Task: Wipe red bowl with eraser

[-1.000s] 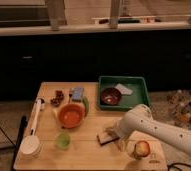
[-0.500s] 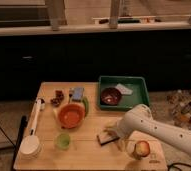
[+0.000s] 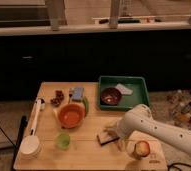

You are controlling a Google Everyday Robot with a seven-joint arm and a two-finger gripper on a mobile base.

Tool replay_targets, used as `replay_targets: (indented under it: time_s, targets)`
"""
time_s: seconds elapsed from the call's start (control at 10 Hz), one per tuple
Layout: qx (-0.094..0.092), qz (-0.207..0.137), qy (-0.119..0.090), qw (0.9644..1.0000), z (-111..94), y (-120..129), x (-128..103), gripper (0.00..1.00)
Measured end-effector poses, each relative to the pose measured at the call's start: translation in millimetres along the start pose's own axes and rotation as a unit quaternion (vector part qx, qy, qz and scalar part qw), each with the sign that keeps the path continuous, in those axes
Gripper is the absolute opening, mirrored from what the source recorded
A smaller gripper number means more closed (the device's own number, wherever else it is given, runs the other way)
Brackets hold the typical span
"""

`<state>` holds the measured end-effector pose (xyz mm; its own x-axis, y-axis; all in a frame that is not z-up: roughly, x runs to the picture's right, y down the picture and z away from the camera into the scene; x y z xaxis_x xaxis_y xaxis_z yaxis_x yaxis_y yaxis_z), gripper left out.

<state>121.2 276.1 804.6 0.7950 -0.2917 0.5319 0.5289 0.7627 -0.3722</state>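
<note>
– Progress on the wiping, by your reading?
– Early, I judge. The red bowl sits left of the desk's middle, nearer the left edge, and green and yellow items lie against it. No tool is in it or over it.
– And the eraser?
– The eraser lies near the front edge of the desk, about midway along it, apart from the bowl. A small green cup stands just in front of the bowl, to the left of the eraser.
– Where is the gripper?
– The gripper is down at the eraser, at the end of the white arm that reaches in from the front right corner. It looks to be touching the block or just above it. Whether it has closed on the eraser I cannot tell.
– So what is left?
– Nearly all of it, as I judge: secure the eraser, lift it, carry it leftward to the bowl, and rub the inside. The apple by the front right corner sits just beside the arm, so it could get nudged.
</note>
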Motion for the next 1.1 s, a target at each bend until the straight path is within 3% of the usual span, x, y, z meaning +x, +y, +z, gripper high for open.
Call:
replay_targets:
  time_s: [0.1,0.3,0.5,0.7,1.0,1.1]
  targets:
    - [0.000,0.000,0.000,1.0000,0.0,0.0,0.0,0.78]
    - [0.000,0.000,0.000,1.0000,0.0,0.0,0.0,0.58]
    - [0.001,0.001,0.000,1.0000,-1.1,0.4,0.7,0.45]
    - [0.000,0.001,0.001,1.0000,-4.8,1.0,1.0,0.51]
    - [0.000,0.000,0.000,1.0000,-6.6,0.5,0.3,0.79]
    - [-0.004,-0.004,0.001,1.0000,-7.3,-2.0,-2.2,0.80]
